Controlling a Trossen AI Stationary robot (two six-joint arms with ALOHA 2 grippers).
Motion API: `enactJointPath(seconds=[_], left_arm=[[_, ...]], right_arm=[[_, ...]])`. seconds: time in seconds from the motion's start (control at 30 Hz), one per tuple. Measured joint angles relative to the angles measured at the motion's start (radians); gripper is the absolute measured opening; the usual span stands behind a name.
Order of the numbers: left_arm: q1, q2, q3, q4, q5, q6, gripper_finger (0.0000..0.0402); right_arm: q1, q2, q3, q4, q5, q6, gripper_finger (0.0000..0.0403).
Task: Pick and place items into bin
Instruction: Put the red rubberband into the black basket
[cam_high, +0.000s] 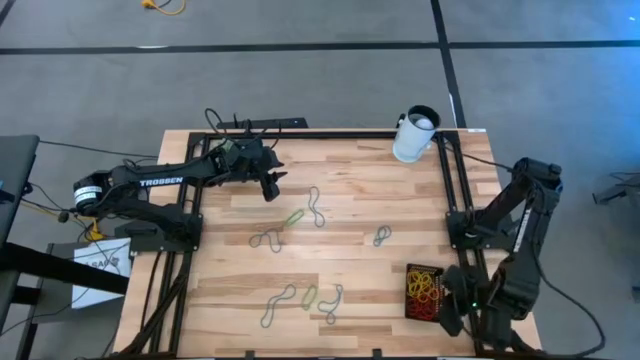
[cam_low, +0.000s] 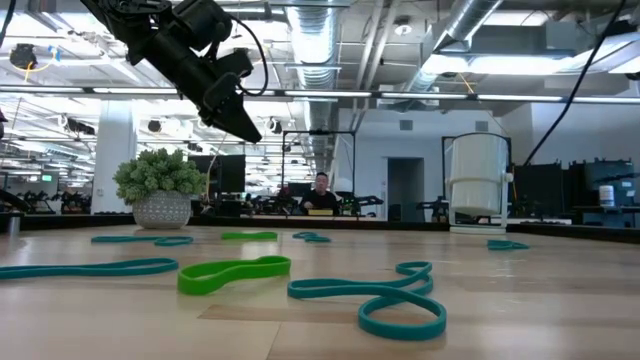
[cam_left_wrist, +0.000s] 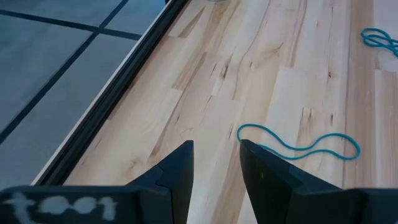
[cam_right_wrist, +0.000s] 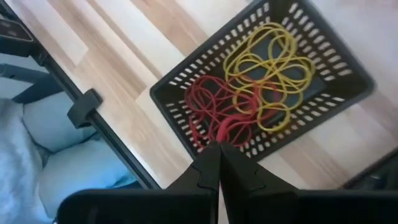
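Several thin rubber-band loops lie flat on the wooden table: a green one (cam_high: 295, 217) (cam_low: 235, 272), grey-blue ones (cam_high: 315, 205) (cam_high: 265, 240) (cam_high: 382, 235) (cam_low: 385, 300), and more near the front edge (cam_high: 305, 298). The black bin (cam_high: 425, 292) (cam_right_wrist: 186, 87) sits at the near right, holding red bands (cam_right_wrist: 214, 109) and yellow bands (cam_right_wrist: 273, 68). My right gripper (cam_right_wrist: 219, 152) (cam_high: 450, 318) hangs shut over the bin's edge. My left gripper (cam_left_wrist: 214, 149) (cam_high: 270, 186) (cam_low: 245, 125) hovers open above the far left of the table, short of a blue band (cam_left_wrist: 298, 144). My right gripper points steeply down with its shut fingertips well above a red loop (cam_right_wrist: 229, 130) in the bin. I cannot tell whether that loop is caught between the fingers or only lies below them.
A white cup (cam_high: 413, 135) (cam_low: 478, 185) stands at the table's far right corner. Black frame rails (cam_left_wrist: 106, 106) (cam_right_wrist: 87, 106) run along the table's edges. A potted plant (cam_low: 160, 190) stands at the table's far left corner, and a person (cam_low: 322, 190) shows in the room beyond.
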Motion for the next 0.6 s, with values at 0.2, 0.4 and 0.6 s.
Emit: enactJointPath(seconds=[0.2,0.4,0.6], left_arm=[[0.000,0.000,0.000,0.015,0.000,-0.004,0.0122],[0.000,0.000,0.000,0.026,0.000,-0.018,0.0122],[0.000,0.000,0.000,0.026,0.000,-0.020,0.0122]], right_arm=[[-0.040,0.026,0.000,0.028,-0.002,-0.034,0.0001],[-0.146,0.047,0.000,0.096,0.008,-0.122,0.0023],[-0.247,0.140,0.000,0.188,-0.143,-0.292,0.0053]])
